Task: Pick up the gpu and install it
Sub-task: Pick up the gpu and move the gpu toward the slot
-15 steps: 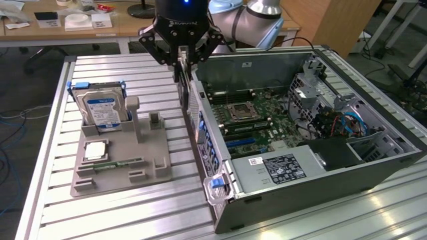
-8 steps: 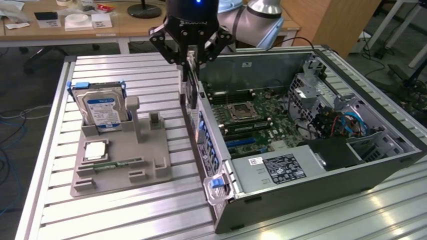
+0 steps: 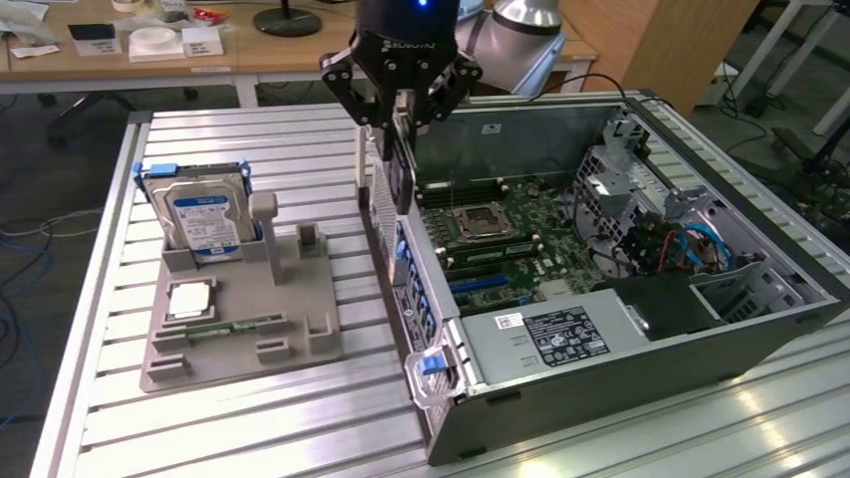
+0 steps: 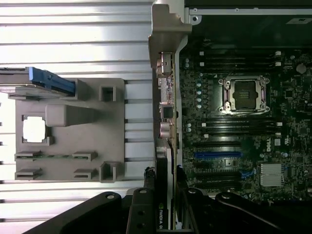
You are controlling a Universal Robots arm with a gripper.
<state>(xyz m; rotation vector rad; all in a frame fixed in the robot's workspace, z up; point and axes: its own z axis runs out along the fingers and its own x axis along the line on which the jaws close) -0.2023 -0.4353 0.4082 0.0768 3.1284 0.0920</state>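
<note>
Hand point(image 3: 402, 118) clamped on the gpu point(image 3: 398, 164), 2 fingers point(image 4: 140, 209) pinching its flat faces. Card hangs upright, edge down, in the air, over or just beside the rear wall of the case point(image 3: 638, 383). It is not yet inside.

Risks, as I judge them:
- In the wrist view the card sits in line with the rear wall, not with the blue slot point(image 4: 218, 154). A straight descent from here would likely hit sheet metal.
- The grip is on a thin board. Any knock against the wall could pivot the card between the fingers and spoil alignment.
- The bracket end could catch on the rear panel openings.

Containers:
- The case lies open on its side on the counter point(image 3: 239, 139). It holds the board point(image 3: 531, 234) with an empty socket point(image 3: 481, 217), a power supply point(image 3: 564, 334) and loose cables point(image 3: 691, 249).
- The grey tray point(image 3: 239, 363), well apart from the hand, carries 1 drive point(image 3: 202, 214) standing upright, 1 chip point(image 3: 190, 297) in a recess and 1 stick point(image 3: 237, 326) standing on its long edge. Its other cradles are vacant.
</note>
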